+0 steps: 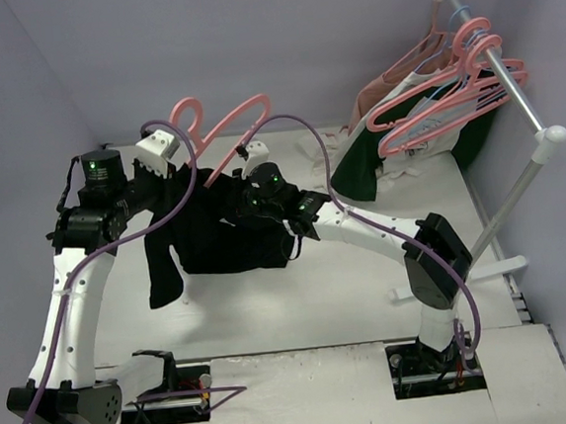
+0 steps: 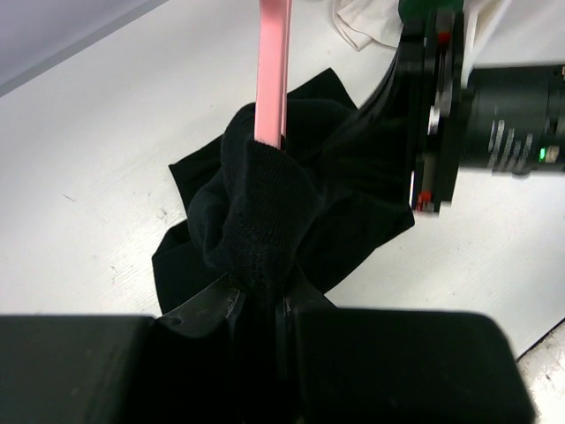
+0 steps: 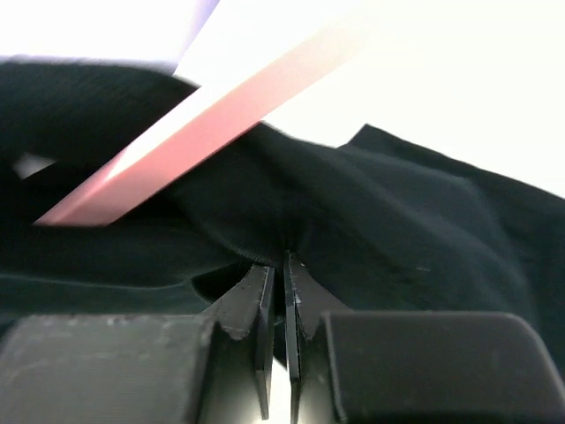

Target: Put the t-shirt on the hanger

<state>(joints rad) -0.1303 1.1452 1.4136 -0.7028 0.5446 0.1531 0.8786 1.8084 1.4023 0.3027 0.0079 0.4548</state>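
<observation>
Bench (image 1: 301,300) white, both arms reaching in over it from the near edge. Rack (image 1: 514,100) at far right, tilted bar carrying several pink spare hangers (image 1: 433,110); green garment (image 1: 359,171) and pale ones bunched below it. T-shirt (image 1: 216,243), black, held up off the bench between the two arms, mid-left in the top view; body sags in a wide fold, one end dangles lower on the left side. Hanger (image 1: 231,127) pink, raised and tilted above the t-shirt, hook toward the back wall, lower part buried in the black cloth. Left wrist view: one pink arm of the hanger (image 2: 272,62) runs down into a bunched knot of t-shirt (image 2: 265,212), cloth wrapped over its end. Left end effector (image 2: 262,305) pressed together on that knot, just under the hanger end; whether plastic is also caught, cannot tell. Right wrist view: hanger (image 3: 194,124) crosses diagonally, blurred, lying against the t-shirt (image 3: 397,230). Right end effector (image 3: 277,269) nearly closed, pinching a thin fold of t-shirt just below the pink bar. The two end effectors sit near each other at the t-shirt's top edge.
</observation>
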